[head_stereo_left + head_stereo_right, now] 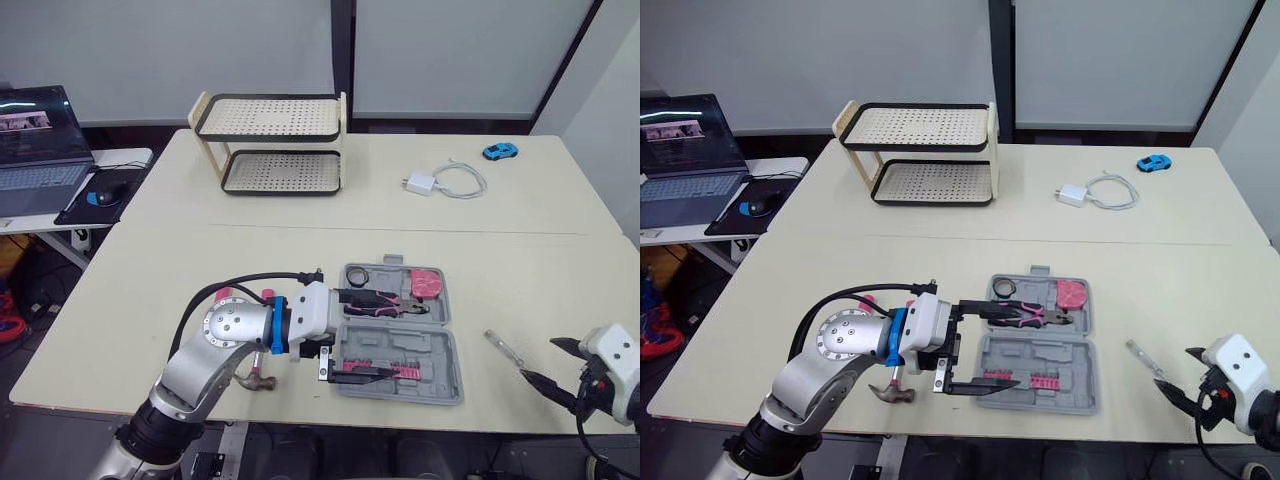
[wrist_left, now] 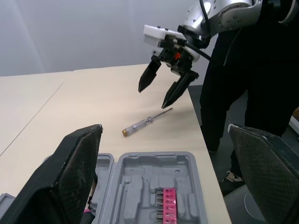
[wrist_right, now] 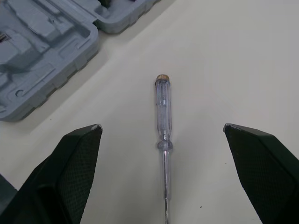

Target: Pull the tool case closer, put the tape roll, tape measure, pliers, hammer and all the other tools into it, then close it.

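1. Case open flat near the front edge of the table, both halves facing up.
2. In the far half: tape roll, pliers, pink tape measure. In the near half: pink bit strip.
3. Left gripper: spread wide above the case, one finger over the pliers, the other over the near half; nothing held.
4. Hammer on the table left of the case, under the left arm, at the front edge.
5. Screwdriver on the table right of the case, apart from it, brass cap toward the case.
6. Right gripper: spread wide, low by the screwdriver's tip end, shaft lined up between the fingers, no contact visible.
7. Farther back: rack, charger, toy car.
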